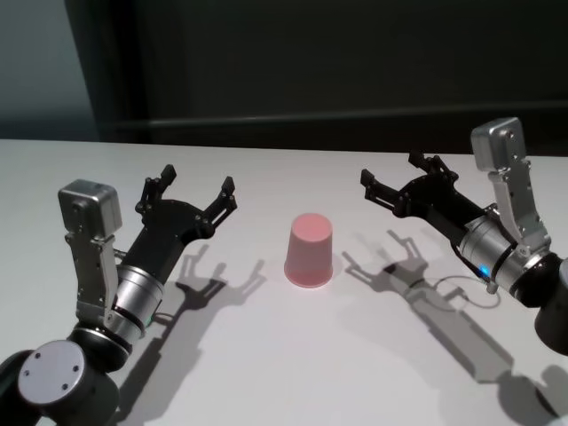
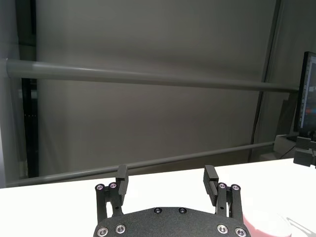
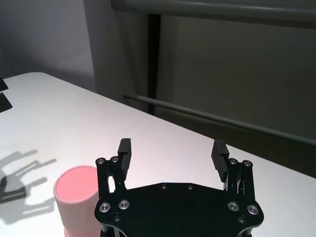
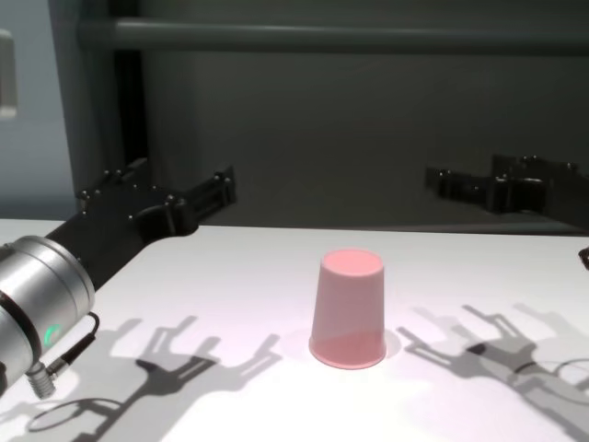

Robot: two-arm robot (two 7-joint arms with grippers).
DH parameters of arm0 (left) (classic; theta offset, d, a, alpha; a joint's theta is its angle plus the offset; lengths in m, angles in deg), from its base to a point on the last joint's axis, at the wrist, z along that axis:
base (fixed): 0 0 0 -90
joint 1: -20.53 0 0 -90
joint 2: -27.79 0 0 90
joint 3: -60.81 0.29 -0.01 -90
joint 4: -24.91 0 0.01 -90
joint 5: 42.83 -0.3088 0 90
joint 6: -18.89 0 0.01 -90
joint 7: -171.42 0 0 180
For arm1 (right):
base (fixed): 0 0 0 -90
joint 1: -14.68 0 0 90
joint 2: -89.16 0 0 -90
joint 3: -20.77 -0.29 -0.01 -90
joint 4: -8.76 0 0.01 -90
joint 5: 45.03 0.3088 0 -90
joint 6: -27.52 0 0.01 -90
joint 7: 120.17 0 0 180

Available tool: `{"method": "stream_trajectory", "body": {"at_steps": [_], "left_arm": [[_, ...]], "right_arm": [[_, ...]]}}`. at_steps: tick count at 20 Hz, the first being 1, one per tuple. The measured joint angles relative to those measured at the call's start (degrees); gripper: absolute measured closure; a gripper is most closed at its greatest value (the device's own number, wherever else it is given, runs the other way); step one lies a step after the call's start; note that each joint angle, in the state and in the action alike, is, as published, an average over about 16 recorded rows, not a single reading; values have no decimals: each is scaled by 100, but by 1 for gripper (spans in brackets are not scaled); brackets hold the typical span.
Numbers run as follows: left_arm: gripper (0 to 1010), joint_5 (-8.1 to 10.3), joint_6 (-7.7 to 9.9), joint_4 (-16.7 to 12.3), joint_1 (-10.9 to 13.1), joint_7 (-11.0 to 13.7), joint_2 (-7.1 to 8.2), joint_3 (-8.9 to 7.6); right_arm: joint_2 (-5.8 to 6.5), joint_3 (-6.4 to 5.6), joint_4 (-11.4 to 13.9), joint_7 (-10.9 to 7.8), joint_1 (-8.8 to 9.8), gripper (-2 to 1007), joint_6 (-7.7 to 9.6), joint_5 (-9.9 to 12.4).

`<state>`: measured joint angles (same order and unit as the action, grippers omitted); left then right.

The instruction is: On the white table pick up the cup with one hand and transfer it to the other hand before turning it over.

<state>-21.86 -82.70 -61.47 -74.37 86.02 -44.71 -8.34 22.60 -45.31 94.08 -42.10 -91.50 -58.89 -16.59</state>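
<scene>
The cup [image 1: 310, 251] sits upside down near the middle of the table [image 1: 266, 355], wide rim flat on the surface, narrow base facing up. It stands alone, nothing touching it.

On the left, the left gripper [image 1: 197, 194] hangs above the table with its jaws spread wide and nothing between them. It points toward the far side and slightly in toward the cup, but stays well apart from it. Its forked shadow falls on the table just left of the cup.

On the right, the right gripper [image 1: 397, 180] is also up off the surface, jaws wide apart and empty, aimed left toward the cup from the far right. There is a clear gap between its fingertips [image 1: 368, 181] and the cup.

In the right wrist view the cup [image 3: 78, 198] shows just beside that gripper's [image 3: 172, 151] body, base up and pale pink on top. In the left wrist view only a sliver of pink [image 2: 266, 224] shows at the edge past the left gripper [image 2: 168, 177], probably the cup, though too little shows to be sure.

From the chest view the cup [image 4: 350, 308] stands between the two arms, with both shadows spread on either side of it
</scene>
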Motion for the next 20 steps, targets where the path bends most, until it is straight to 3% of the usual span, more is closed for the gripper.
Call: {"method": "stream_trajectory", "body": {"at_steps": [4, 9, 20], "left_arm": [[9, 0, 0, 0, 0, 0, 0, 0], [9, 0, 0, 0, 0, 0, 0, 0], [9, 0, 0, 0, 0, 0, 0, 0]], "right_arm": [[43, 62, 150, 208, 136, 5, -22, -356], [33, 46, 242, 358, 366, 5, -201, -613], [-124, -269, 162, 425, 891, 5, -870, -649]]}}
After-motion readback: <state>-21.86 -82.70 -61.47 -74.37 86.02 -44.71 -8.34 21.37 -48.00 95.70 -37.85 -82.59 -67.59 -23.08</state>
